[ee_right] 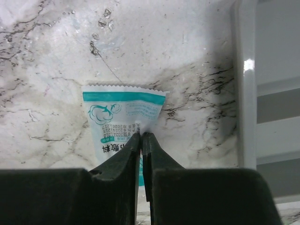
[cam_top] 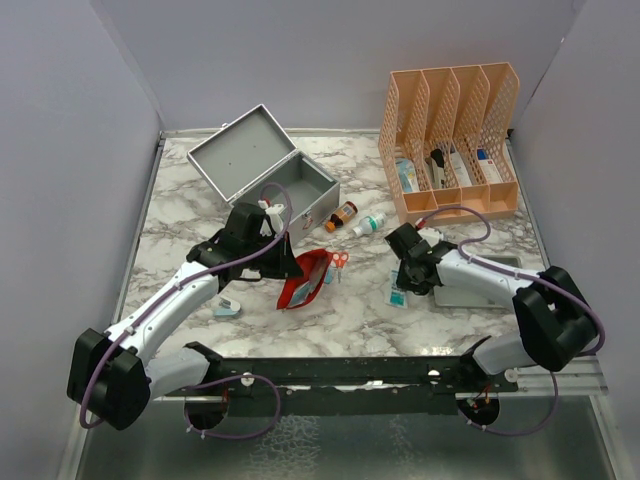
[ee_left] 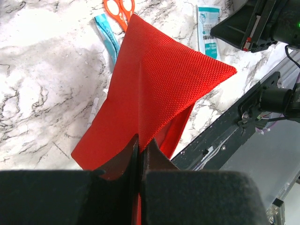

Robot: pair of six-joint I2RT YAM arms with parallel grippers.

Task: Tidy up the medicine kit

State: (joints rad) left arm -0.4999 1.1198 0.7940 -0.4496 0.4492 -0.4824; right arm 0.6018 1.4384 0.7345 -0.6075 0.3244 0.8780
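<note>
The medicine kit is a grey metal box standing open at the back left, its lid tipped back. My left gripper is shut on a fold of a red fabric pouch, which fills the left wrist view and hangs from the closed fingertips. My right gripper is closing on the edge of a teal-and-white sachet, low over the marble, with the jaws nearly closed. The sachet also shows in the top view.
An orange mesh file organizer with packets stands at the back right. A brown bottle and a white bottle lie by the kit. Orange scissors lie beyond the pouch. A shallow grey tray sits under my right arm. A small teal item lies front left.
</note>
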